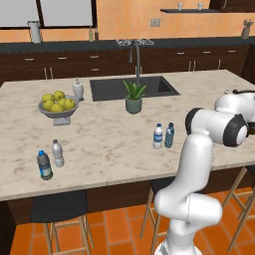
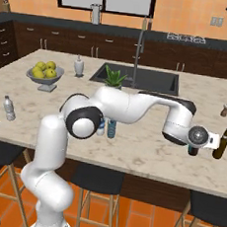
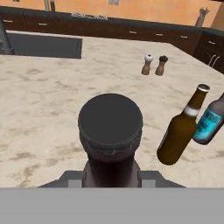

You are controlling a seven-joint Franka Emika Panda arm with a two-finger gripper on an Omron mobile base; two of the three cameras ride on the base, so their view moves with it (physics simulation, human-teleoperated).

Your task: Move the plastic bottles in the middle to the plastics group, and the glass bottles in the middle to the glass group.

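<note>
My gripper (image 2: 194, 143) hangs low over the island's right end, shut on a dark glass bottle (image 3: 110, 127) whose round dark cap faces the hand camera. I cannot tell whether the bottle touches the counter. Just to its right stands a brown glass bottle (image 3: 180, 131) (image 2: 221, 143), with a dark bottle with a teal label (image 3: 211, 119) beside that. Two plastic bottles (image 1: 158, 136) (image 1: 169, 134) stand together mid-counter, and my arm partly hides them in the right base view. The plastics group is a dark green-labelled bottle (image 1: 44, 165) and a pale clear one (image 1: 58, 153) at the left front.
Salt and pepper shakers (image 3: 148, 64) (image 3: 162, 64) stand farther back on the right. A potted plant (image 1: 134, 97) sits before the sink (image 1: 104, 88). A lemon bowl (image 1: 58, 105) and a white dispenser (image 1: 78, 89) are at the left. Stools stand under the front edge.
</note>
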